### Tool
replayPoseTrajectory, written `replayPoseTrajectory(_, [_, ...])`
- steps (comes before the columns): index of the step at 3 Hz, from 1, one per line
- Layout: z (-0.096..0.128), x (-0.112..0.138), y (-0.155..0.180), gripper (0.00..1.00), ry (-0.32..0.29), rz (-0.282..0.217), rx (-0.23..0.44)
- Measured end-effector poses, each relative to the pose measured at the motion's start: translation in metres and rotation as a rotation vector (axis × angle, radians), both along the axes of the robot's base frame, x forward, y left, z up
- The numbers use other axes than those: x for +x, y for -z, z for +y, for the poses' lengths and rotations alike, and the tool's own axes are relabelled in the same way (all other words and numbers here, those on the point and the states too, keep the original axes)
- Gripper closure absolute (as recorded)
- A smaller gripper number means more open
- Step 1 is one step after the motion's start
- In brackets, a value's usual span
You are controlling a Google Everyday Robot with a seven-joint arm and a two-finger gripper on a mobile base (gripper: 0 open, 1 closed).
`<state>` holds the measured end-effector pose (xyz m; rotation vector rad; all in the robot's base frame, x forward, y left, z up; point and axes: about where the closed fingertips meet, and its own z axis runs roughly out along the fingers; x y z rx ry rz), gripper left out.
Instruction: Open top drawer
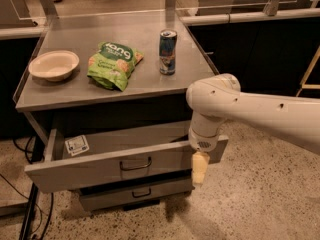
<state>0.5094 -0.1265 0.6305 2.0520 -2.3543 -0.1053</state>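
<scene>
The top drawer (90,166) is a wide grey metal drawer under the tabletop, pulled out toward me. Its front panel has a dark bail handle (135,163) at the centre, and a small white card (76,145) lies inside at the left. My gripper (199,167) hangs from the white arm in front of the drawer's right end, right of the handle, pointing down. One pale yellow finger shows there.
A lower grey drawer (135,193) sits below, slightly out. On the grey table (75,91) stand a cream bowl (53,65), a green snack bag (114,64) and a blue can (167,51). Cables (30,219) trail on the floor at left. Dark counters (250,44) stand at right.
</scene>
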Motion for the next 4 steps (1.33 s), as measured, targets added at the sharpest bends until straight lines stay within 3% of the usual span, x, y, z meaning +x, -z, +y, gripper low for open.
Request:
replayPoseTrajectory(1, [0.0, 0.0, -0.003, 0.0, 0.0, 0.0, 0.0])
replayPoseTrajectory(2, [-0.016, -0.045, -0.015, 0.0, 0.026, 0.027, 0.003])
replayPoseTrajectory(3, [-0.016, -0.045, -0.016, 0.0, 0.026, 0.027, 0.003])
replayPoseTrajectory(4, [-0.035, -0.091, -0.025, 0.0, 0.067, 0.061, -0.006])
